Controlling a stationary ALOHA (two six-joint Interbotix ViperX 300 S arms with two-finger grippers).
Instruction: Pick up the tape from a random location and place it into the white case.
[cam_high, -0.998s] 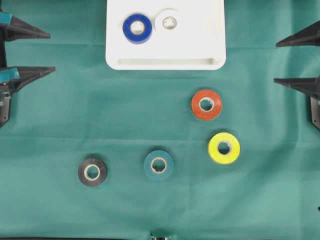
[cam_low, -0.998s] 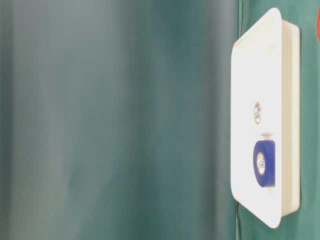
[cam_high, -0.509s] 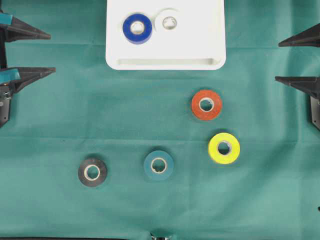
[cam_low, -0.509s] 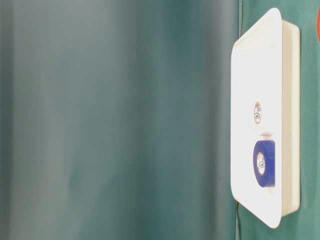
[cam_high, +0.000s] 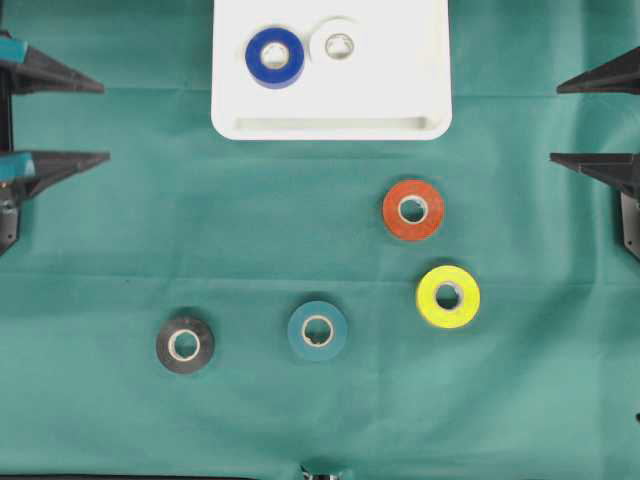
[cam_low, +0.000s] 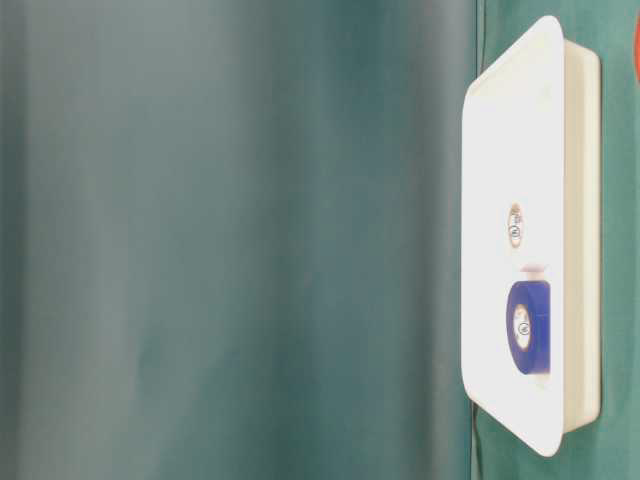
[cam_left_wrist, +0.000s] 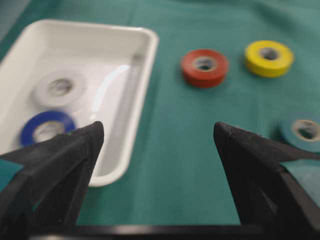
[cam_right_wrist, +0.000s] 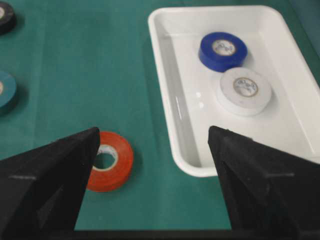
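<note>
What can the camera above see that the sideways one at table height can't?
Only the overhead view shows the yellow roll, teal roll, black roll and both open claws, left and right. Only the table-level view shows a blurred green backdrop. Both show the white case, its blue roll and white roll, and the red roll.

Glossy white plastic case (cam_right_wrist: 180, 125) — smooth, matt green cloth (cam_high: 250, 230) — faintly creased
</note>
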